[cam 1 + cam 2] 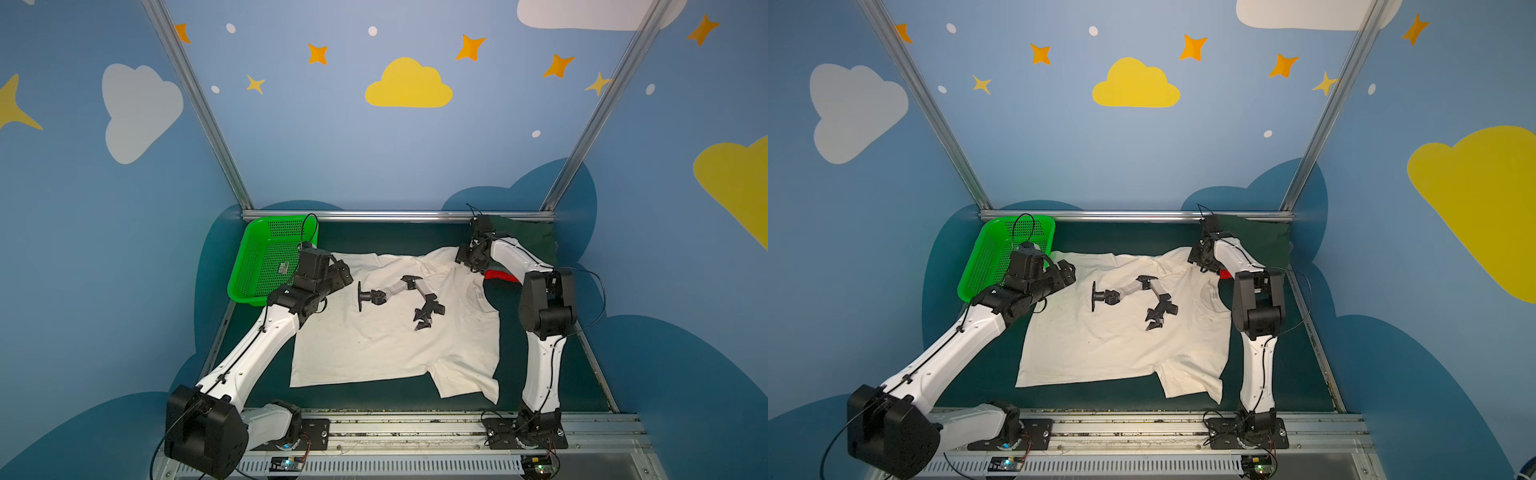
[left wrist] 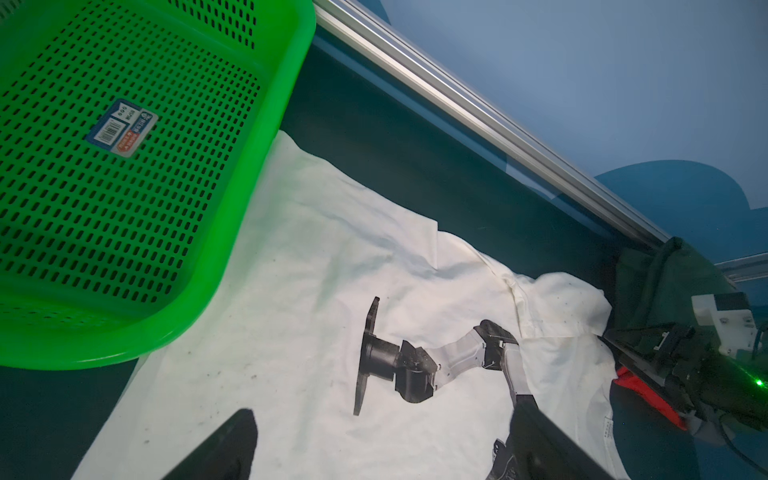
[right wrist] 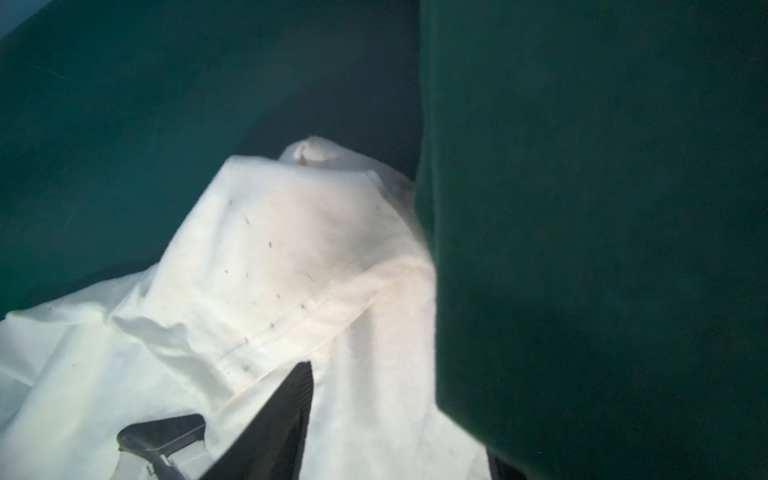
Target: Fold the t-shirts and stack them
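Table [image 1: 374, 237]: dark teal mat, holds everything; 2 arms reach in from the near edge.
White tee [image 1: 374, 345]: spread flat mid-table, unfolded, print [image 1: 399, 301] up; neck twd the right, hem twd the basket. Far sleeve [image 1: 446, 255] is bunched against the green tee; near sleeve [image 1: 469, 382] lies out flat.
Basket [image 1: 243, 257]: far-left corner, nothing seen inside; tee's far hem corner is just beside it.
Green tee [image 1: 528, 237]: folded, far-right corner, top of the stack.
Red tee [image 1: 500, 275]: only a sliver shows, under the green tee, by the R arm.
L gripper [image 1: 344, 272]: fingers wide apart, nothing btwn them, hovers over the far hem corner.
R gripper [image 1: 468, 262]: down at the far sleeve; fingers [image 3: 166, 432] about half open over the cloth, not clamped on it.
Step (judged): start of 1st fold, both grippers going for the far edge.
Risk 1: R pinch takes only the top layer or slips off, so the sleeve stays bunched and the fold goes crooked.
Risk 2: R is so near the stack it could snag the green tee and drag it off.
Risk 3: L closing next to the basket could nudge it or miss the hem corner.
Risk 4: uneven lift btwn arms, so the tee skews and wrinkles.
Count: tees seen 3 (white, green, red); sleeves 2; basket 1; arms 2; grippers 2.
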Robot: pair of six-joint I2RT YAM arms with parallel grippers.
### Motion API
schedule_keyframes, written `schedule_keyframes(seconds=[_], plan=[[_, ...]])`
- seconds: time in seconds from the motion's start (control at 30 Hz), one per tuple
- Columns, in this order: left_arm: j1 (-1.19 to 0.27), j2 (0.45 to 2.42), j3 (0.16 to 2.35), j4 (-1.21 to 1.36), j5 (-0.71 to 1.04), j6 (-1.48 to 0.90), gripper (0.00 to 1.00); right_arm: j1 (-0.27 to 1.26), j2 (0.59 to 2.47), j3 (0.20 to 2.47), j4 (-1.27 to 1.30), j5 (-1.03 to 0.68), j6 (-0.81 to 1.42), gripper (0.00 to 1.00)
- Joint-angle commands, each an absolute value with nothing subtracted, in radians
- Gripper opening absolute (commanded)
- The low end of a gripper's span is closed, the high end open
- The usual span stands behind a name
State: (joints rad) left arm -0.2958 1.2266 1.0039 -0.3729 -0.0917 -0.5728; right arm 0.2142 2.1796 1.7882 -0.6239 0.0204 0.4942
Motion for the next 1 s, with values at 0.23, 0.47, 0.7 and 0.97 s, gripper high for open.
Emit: schedule_keyframes(seconds=[0.23, 0.47, 0.7, 0.97], plan=[[-0.261, 1.201, 0.997, -0.398, -0.101, -0.557, 0.94, 0.206, 2.285, 1.916, -0.672, 0.005, 0.463, 0.55], [-0.250, 1.195, 0.994, -0.408, -0.089, -0.561, 0.94, 0.204, 2.346, 1.990, -0.684, 0.008, 0.442, 0.50], [-0.249, 1.172, 0.991, -0.409, -0.048, -0.577, 0.94, 0.198, 2.396, 2.048, -0.724, 0.069, 0.416, 0.50], [-0.247, 1.164, 0.991, -0.417, -0.046, -0.572, 0.94, 0.195, 2.419, 2.090, -0.735, 0.121, 0.395, 0.41]])
